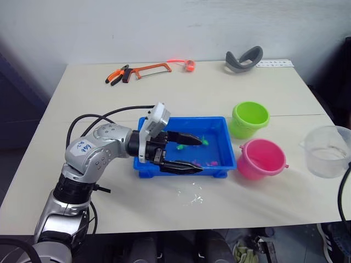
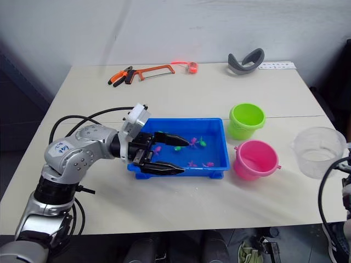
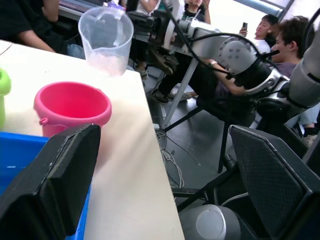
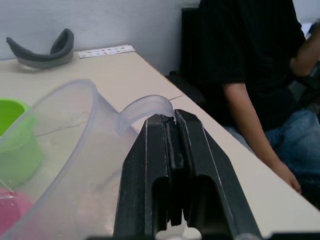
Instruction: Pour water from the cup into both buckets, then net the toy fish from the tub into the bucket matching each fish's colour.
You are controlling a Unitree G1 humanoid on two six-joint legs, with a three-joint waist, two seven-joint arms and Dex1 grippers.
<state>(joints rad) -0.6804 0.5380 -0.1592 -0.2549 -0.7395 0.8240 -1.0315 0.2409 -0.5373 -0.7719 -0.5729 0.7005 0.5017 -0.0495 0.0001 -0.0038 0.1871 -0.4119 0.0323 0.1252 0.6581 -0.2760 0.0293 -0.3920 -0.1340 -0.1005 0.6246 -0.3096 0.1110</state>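
A big table point(image 1: 164, 93) with a pale cream top stands against a plain white wall point(image 1: 137, 27). A thin line runs across the table top where two parts meet. The light on the table is soft and even. Beside the table, on its left, the room looks dark blue and shadowy. Under the table's near edge the floor point(image 3: 200, 150) is dark grey, with thin wires lying on it. A metal leg point(image 3: 180, 90) slants down next to the table's edge. People point(image 3: 272, 35) sit on chairs past that side, one in a black shirt point(image 4: 240, 55).
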